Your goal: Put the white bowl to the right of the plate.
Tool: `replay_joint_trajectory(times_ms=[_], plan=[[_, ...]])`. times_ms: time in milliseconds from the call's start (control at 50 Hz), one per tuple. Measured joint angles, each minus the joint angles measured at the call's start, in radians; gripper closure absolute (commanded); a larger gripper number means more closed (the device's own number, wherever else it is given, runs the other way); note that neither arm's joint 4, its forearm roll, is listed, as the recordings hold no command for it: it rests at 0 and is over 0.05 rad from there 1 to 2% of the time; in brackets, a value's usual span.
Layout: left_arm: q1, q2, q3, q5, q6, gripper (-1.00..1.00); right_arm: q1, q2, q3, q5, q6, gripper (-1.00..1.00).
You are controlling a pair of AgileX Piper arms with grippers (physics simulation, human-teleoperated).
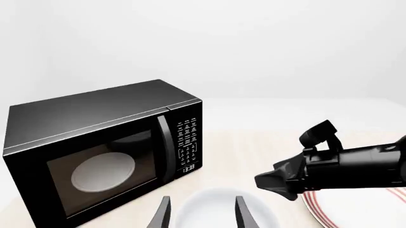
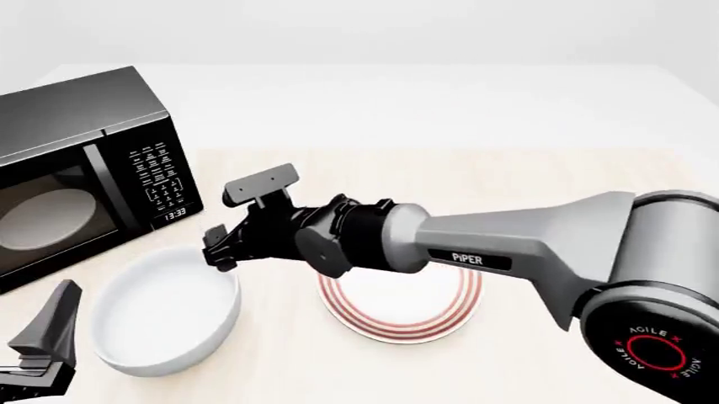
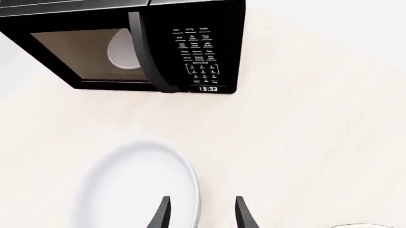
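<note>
The white bowl (image 2: 163, 316) sits on the table, left of the red-ringed plate (image 2: 399, 316). My right arm reaches across above the plate. My right gripper (image 2: 217, 252) is open at the bowl's far right rim. In the right wrist view (image 3: 201, 213) its jaws straddle that rim (image 3: 193, 190), one finger over the bowl's inside and one outside. My left gripper (image 2: 50, 332) is open and empty at the front left, just left of the bowl. In the left wrist view (image 1: 201, 216) the bowl (image 1: 219, 209) shows between its fingers, with the plate (image 1: 355, 209) beyond the right arm.
A black microwave (image 2: 79, 177) stands at the back left, door shut, a pale turntable disc (image 2: 45, 217) behind its glass. It also shows in the left wrist view (image 1: 101, 152) and the right wrist view (image 3: 127, 42). Bare tabletop (image 2: 584, 185) lies right of the plate.
</note>
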Motion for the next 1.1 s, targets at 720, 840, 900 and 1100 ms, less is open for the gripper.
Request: replay_joint_trajectory(times_ms=[720, 840, 900, 1100], plan=[[0.0, 0.0, 0.0, 0.0, 0.0, -1.0, 0.024, 0.098, -0.033, 0.003, 0.084, -1.0], [0.0, 0.0, 0.0, 0.0, 0.0, -1.0, 0.025, 0.111, -0.034, -0.004, 0.093, -1.0], [0.0, 0.0, 0.0, 0.0, 0.0, -1.0, 0.026, 0.115, -0.034, -0.006, 0.097, -1.0], [0.0, 0.0, 0.0, 0.0, 0.0, -1.0, 0.029, 0.132, -0.037, -0.014, 0.109, -1.0]])
